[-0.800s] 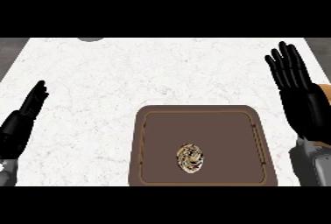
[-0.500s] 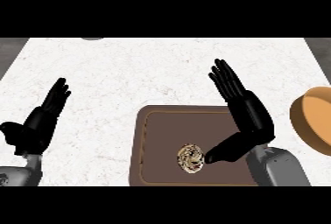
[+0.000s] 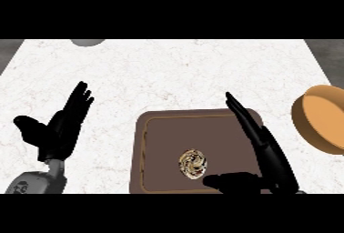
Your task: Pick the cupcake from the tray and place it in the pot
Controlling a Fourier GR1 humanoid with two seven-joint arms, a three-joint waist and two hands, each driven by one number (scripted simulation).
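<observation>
A small cupcake [image 3: 193, 164] with a swirled cream and brown top lies in the middle of the brown tray [image 3: 161, 136], towards its near side. My right hand [image 3: 259, 145] hangs open over the tray's right part, fingers straight and pointing away, thumb [image 3: 228, 181] stretched towards the cupcake's near right without touching it. The orange pot [image 3: 321, 119] stands at the right edge, partly cut off. My left hand [image 3: 57, 127] rests open on the left, fingers up, apart from the tray.
The white marbled counter [image 3: 168, 73] stretches behind and left of the tray. A grey round object [image 3: 87, 42] peeks in at the far edge, left of centre. The counter's right edge runs close behind the pot.
My right hand has come down and nearer over the tray's right side, its thumb now beside the cupcake. The left hand has moved further into view. The pot shows more.
</observation>
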